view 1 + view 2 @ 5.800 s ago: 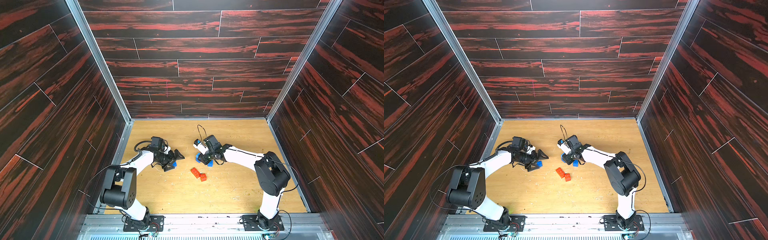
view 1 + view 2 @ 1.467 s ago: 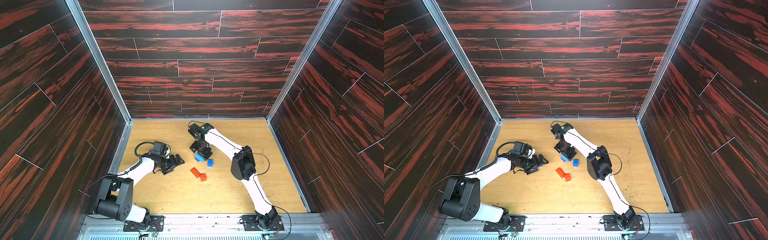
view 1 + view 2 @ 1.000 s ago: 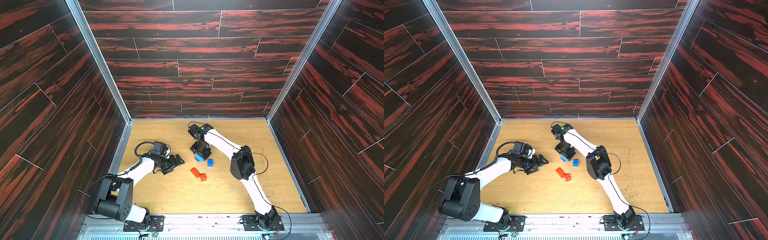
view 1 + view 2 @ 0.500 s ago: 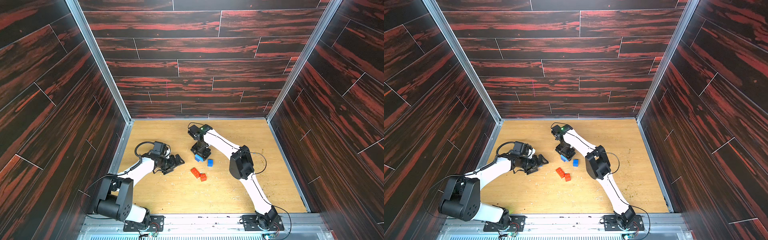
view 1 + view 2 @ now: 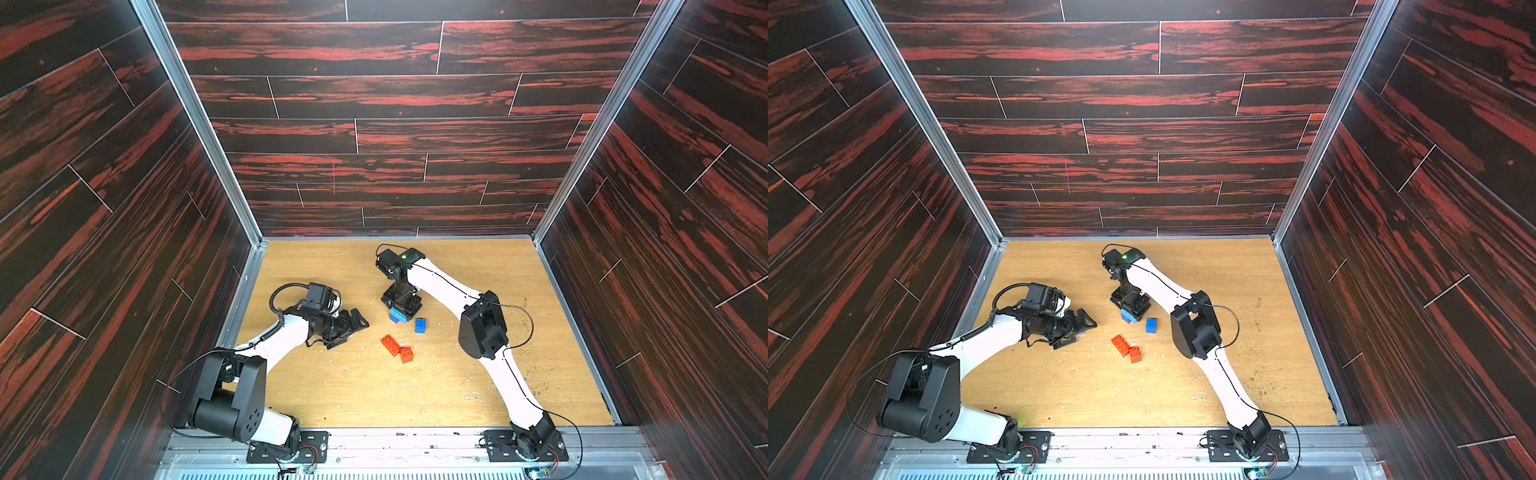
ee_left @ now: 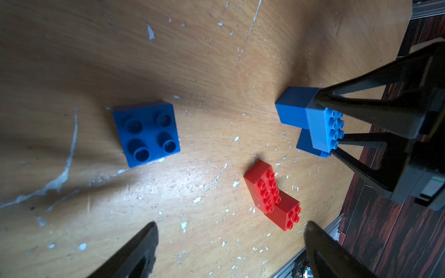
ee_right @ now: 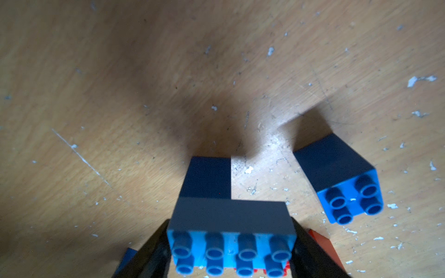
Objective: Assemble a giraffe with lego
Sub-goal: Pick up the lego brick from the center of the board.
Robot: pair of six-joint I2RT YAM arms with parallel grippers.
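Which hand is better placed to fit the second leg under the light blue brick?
Right, probably. The right hand clasps the light blue brick, one dark blue leg already under it, and a loose dark blue brick sits studs-up right beside it. The left hand is open, empty and farther off.

Your right arm (image 5: 440, 286) has unfolded from its high hunch: elbow lowered, it now reaches far out. Your right gripper (image 5: 402, 308) has swung round to point straight down, jaws closed in against both ends of the light blue brick (image 7: 228, 216). Your left gripper (image 5: 353, 332) has slid slightly back toward its own base.
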